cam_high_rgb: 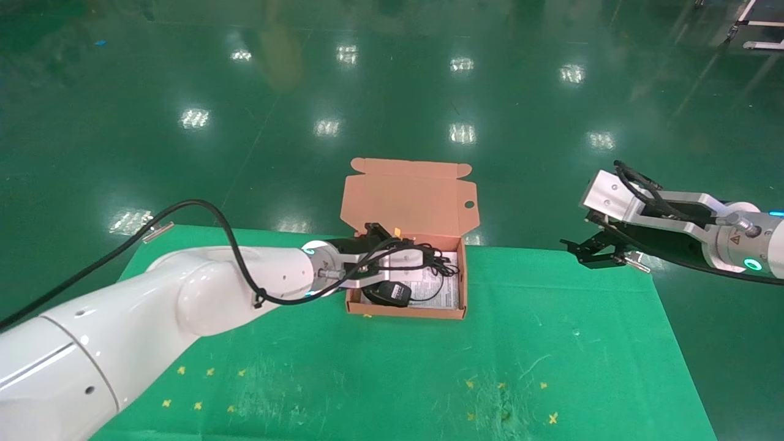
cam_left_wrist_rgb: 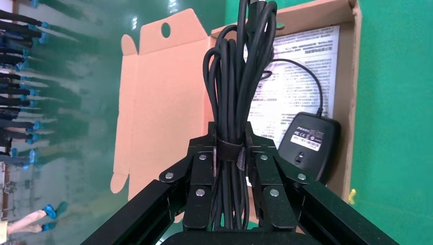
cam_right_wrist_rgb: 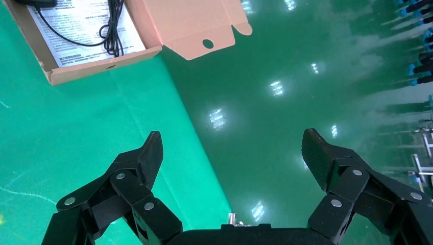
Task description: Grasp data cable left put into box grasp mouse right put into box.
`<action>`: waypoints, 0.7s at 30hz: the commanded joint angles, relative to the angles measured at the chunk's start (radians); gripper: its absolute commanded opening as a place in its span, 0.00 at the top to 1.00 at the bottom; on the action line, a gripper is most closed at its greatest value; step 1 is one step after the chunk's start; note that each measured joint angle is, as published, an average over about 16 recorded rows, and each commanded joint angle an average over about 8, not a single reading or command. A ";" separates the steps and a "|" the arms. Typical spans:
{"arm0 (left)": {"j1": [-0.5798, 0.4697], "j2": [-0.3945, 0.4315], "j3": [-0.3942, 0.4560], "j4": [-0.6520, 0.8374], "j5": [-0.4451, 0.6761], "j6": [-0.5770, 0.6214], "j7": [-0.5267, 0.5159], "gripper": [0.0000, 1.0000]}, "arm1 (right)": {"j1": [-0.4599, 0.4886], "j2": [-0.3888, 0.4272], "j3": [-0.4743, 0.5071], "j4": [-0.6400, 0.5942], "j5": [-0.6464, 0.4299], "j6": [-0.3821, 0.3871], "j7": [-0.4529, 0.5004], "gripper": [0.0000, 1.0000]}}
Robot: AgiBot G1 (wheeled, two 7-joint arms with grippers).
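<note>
The orange-brown box (cam_high_rgb: 404, 309) lies open at the table's far middle, its flap lid (cam_high_rgb: 410, 196) standing back. My left gripper (cam_high_rgb: 392, 251) is over the box, shut on the data cable (cam_high_rgb: 432, 260). In the left wrist view the black looped data cable (cam_left_wrist_rgb: 232, 92), bound by a strap, sits clamped between the fingers of the left gripper (cam_left_wrist_rgb: 230, 140). The black mouse (cam_high_rgb: 388, 293) lies inside the box, underside and label up (cam_left_wrist_rgb: 308, 145), its cord curling over the paper. My right gripper (cam_high_rgb: 597, 251) is open and empty, off the table's far right edge (cam_right_wrist_rgb: 232, 148).
A white printed sheet (cam_left_wrist_rgb: 301, 61) lines the box floor. The green mat (cam_high_rgb: 429, 367) covers the table, with small yellow marks near the front. In the right wrist view the box wall (cam_right_wrist_rgb: 97, 66) and the mouse's cord (cam_right_wrist_rgb: 110, 30) show far off. Shiny green floor lies beyond.
</note>
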 commanded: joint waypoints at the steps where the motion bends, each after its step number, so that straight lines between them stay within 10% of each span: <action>1: 0.000 0.000 -0.002 0.000 0.003 0.001 0.000 0.00 | 0.000 -0.001 0.000 -0.002 0.002 0.000 -0.002 0.00; 21: -0.098 -0.062 -0.039 -0.002 0.019 -0.026 -0.049 0.00 | 0.067 0.012 0.018 0.021 -0.033 -0.015 -0.031 0.00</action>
